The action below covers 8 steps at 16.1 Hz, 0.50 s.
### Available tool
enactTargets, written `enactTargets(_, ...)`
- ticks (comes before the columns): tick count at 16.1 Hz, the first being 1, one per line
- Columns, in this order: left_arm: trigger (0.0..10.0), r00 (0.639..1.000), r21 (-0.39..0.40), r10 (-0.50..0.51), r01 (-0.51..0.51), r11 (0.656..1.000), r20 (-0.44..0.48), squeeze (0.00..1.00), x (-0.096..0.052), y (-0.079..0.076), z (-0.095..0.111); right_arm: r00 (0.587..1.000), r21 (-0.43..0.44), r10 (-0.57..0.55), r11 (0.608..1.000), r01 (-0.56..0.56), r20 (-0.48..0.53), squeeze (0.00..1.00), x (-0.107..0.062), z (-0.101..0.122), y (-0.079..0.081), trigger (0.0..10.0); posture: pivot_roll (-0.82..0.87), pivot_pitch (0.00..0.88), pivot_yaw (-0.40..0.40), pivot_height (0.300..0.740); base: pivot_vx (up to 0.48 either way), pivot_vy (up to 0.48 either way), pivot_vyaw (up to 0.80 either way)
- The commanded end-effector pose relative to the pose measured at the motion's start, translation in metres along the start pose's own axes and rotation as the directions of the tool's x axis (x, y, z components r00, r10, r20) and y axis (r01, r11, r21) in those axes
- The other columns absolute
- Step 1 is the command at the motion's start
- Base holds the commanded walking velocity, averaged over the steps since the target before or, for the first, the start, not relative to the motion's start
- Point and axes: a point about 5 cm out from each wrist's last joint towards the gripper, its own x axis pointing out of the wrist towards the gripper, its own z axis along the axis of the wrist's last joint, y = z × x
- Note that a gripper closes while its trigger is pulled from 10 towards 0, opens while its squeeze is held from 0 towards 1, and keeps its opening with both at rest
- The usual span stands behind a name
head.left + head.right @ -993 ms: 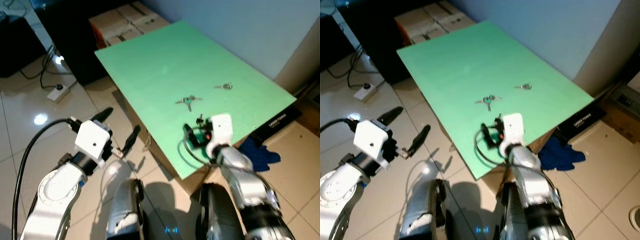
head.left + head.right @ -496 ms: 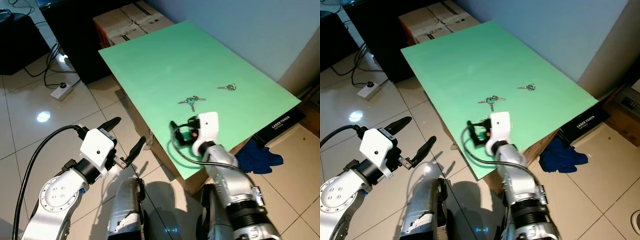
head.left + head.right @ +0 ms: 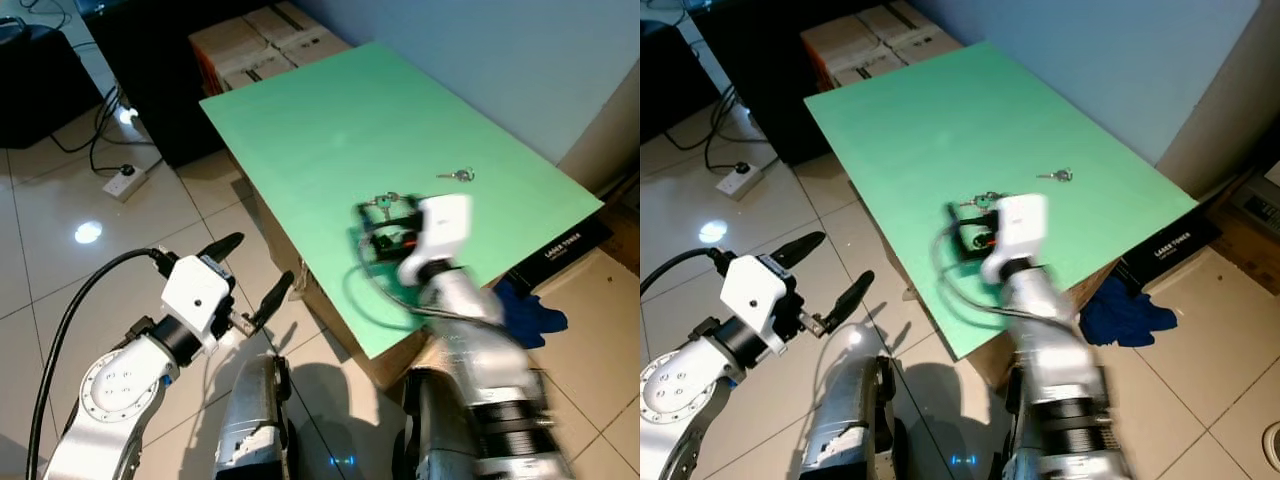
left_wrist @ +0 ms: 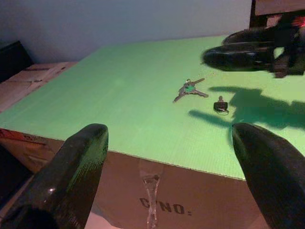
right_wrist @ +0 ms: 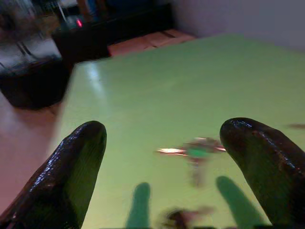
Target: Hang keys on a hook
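Left eye view, keys (image 3: 381, 203): we see them centre frame on the green board (image 3: 330, 130).
Right gripper (image 5: 162, 167): wide open, empty, hovering above them.
Left gripper (image 3: 247, 275): open, empty, lower left.

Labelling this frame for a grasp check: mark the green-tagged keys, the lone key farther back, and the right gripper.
Green-tagged keys (image 4: 189, 88), left wrist view, on the green tag.
Lone key (image 3: 456, 175), left eye view, on its middle.
Right gripper (image 5: 164, 164), right wrist view, midway between the open fingertips.

Glossy white tiled floor (image 3: 60, 215) — pale wall (image 3: 520, 60), green-topped table (image 3: 330, 120), cardboard boxes (image 3: 260, 40) behind.
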Motion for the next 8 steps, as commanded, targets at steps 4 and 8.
enactTargets(4,10.0,1.000,0.002,-0.009,0.009,1.000,0.004,0.00,0.001,-0.002,0.003,0.978,-0.188,0.063,0.977,-0.101,-0.197,0.00,-0.017,-0.032,-0.059,10.0,0.12,0.191,0.086,0.601,0.000,0.000,0.00)
enactTargets(8,10.0,1.000,0.028,0.019,-0.019,0.999,-0.002,0.00,-0.005,0.005,0.006,0.978,-0.138,0.154,0.975,-0.174,-0.144,0.00,-0.011,-0.021,-0.088,10.0,0.17,0.208,0.085,0.601,0.000,0.000,0.00)
